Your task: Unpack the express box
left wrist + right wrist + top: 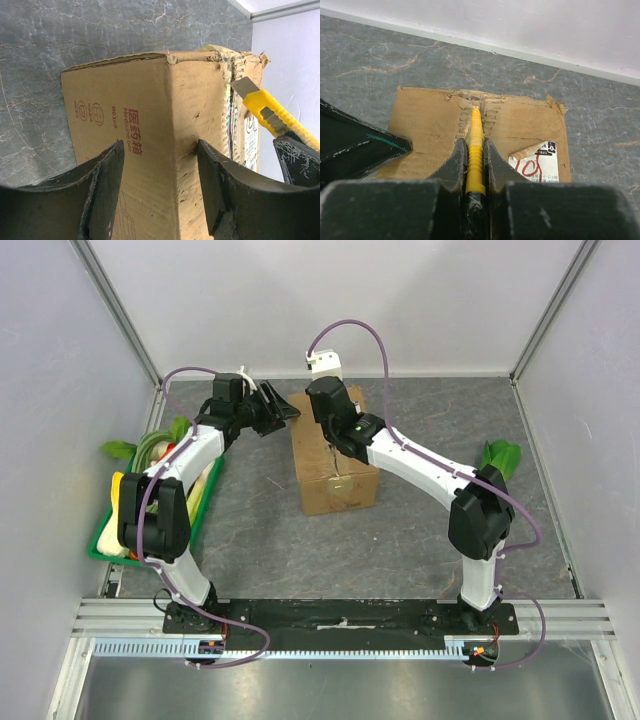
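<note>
Box [335,455] is sitting mid-table, flaps shut, seam up for cutting | knife [476,125] is pointing its tip into the seam's far end, apparently to slit it | right gripper [475,147] is clamping the knife | left gripper [160,150] is gaping astride a box corner, likely to brace it | tray [100,540] is lying well left.

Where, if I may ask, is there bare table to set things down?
The widest bare table lies between the express box and the arm bases. A smaller patch lies between the box and the leafy vegetable. It is crowded at the box's far end, around the left gripper and the knife in the right gripper, and by the green tray.
</note>
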You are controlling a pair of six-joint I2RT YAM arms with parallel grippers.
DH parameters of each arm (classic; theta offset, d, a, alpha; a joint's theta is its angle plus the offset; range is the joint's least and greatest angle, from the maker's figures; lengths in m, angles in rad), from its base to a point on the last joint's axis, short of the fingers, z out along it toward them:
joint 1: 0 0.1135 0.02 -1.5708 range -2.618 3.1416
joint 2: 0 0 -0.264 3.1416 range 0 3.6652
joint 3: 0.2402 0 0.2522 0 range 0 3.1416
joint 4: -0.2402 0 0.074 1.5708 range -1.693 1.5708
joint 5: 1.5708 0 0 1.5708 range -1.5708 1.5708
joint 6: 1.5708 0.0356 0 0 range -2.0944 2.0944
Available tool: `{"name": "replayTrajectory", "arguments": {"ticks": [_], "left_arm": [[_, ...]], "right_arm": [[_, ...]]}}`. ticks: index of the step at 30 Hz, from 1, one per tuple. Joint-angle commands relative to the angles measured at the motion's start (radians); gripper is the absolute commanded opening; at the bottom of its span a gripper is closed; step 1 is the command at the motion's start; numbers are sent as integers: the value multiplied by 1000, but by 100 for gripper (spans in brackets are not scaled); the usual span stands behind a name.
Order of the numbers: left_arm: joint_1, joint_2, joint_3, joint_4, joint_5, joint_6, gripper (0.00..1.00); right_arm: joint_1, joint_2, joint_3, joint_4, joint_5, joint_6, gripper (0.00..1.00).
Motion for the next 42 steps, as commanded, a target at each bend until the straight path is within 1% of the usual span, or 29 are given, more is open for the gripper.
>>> {"name": "replayTrajectory", "arguments": {"ticks": [1,8,16,22,33,36,42], "left_arm": [[4,19,18,36,-48,12,65],[3,14,-5,39,-64,8,65],[3,19,-15,34,-65,4,65],[3,19,-19,34,-64,4,65],[4,23,-22,31,-67,7,64],[3,23,-22,29,-65,7,64],[3,23,-22,32,-64,5,64]], "right_arm": [[1,1,-8,48,24,-4,0],[1,-16,-16,55,52,-4,0],[1,-45,-34,92,51,-7,0],[-2,-37,-42,101,60,-11,0],[-4,-83,-65,135,49,-4,0],[-4,-106,-82,175,47,3,0],[-16,-88,-68,155,28,14,0]]}}
